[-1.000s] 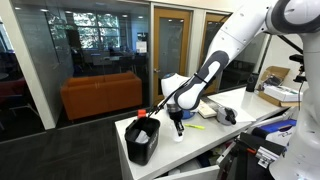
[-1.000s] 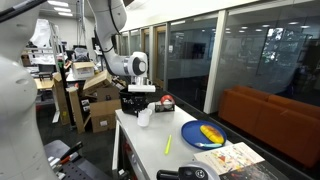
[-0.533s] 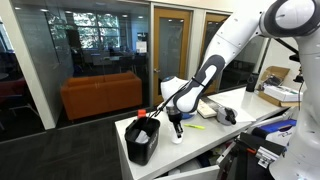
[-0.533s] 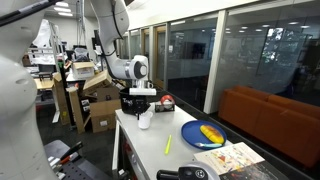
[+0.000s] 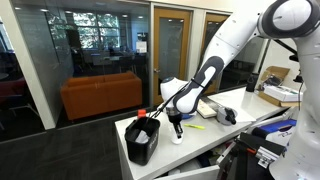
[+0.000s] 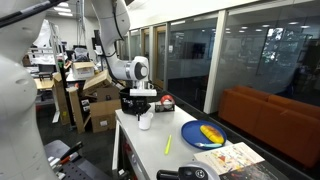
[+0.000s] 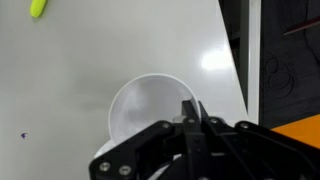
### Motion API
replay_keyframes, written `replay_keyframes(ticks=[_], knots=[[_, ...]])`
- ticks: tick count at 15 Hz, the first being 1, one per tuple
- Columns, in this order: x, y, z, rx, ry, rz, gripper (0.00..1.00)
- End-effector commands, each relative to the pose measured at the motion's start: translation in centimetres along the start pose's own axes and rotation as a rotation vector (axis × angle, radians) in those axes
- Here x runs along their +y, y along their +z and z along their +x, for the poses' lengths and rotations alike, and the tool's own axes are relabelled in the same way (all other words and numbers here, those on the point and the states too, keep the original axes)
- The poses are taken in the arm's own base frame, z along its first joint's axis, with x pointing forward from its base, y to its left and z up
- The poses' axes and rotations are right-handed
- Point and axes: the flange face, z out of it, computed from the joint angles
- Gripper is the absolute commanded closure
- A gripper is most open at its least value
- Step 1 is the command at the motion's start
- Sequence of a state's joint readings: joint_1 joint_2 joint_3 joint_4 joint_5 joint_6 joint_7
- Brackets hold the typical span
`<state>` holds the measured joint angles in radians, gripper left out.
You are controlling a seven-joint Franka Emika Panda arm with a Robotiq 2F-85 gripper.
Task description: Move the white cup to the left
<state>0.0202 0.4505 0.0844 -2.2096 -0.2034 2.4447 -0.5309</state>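
Against the pictures from a second and half a second ago, almost nothing has changed: the white Franka arm (image 5: 225, 50) keeps the same bent pose, and the white cup (image 6: 145, 121) stands where it stood, perhaps a touch lower in the picture. The white tabletop (image 6: 150, 150) carries the cup near its far end. In an exterior view the black bin (image 5: 142, 140) stands just beside the cup (image 5: 178, 136), apart from it. The blue round dish (image 6: 203, 133) lies well apart toward the near end, and a yellow-green marker (image 6: 168, 145) lies between the dish and the tabletop's edge. The cup stands upright with its long axis vertical and its mouth facing straight up. The wrist view looks down into its round opening (image 7: 155, 110). The pincer (image 7: 190, 108) hangs directly over the cup, its dark fingers drawn close together at the part of the rim nearest the camera. Whether they pinch the wall or only sit above it I cannot tell. In both exterior views the pincer (image 5: 177, 124) (image 6: 141, 108) points straight down at the cup. In the wrist view the tabletop's edge runs top to bottom close by the cup on the picture's right. Bare white surface (image 7: 100, 50) spreads wide on the other side up to the marker (image 7: 38, 8).
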Motion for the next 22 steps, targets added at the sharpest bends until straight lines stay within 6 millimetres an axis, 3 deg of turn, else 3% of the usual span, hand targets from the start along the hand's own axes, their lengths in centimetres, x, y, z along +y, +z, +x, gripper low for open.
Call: replay_keyframes(ticks=[1,6,7,8,10,14,17,20,22], knots=[[0.4,0.6,0.2,-0.005,0.003,-0.021,0.99],[0.3,1.0,0.1,-0.017,0.01,-0.035,0.99],[0.3,1.0,0.1,-0.021,0.013,-0.039,0.96],[0.3,1.0,0.1,-0.023,0.02,-0.047,0.71],[0.2,1.0,0.1,-0.029,0.028,-0.062,0.68],[0.3,0.5,0.0,-0.053,0.076,-0.093,0.41],[1.0,-2.1,-0.6,-0.034,0.155,-0.124,0.19],[2.4,-6.8,-1.9,0.014,0.24,-0.162,0.01],[3.0,-9.8,-2.9,0.039,0.281,-0.197,0.0]])
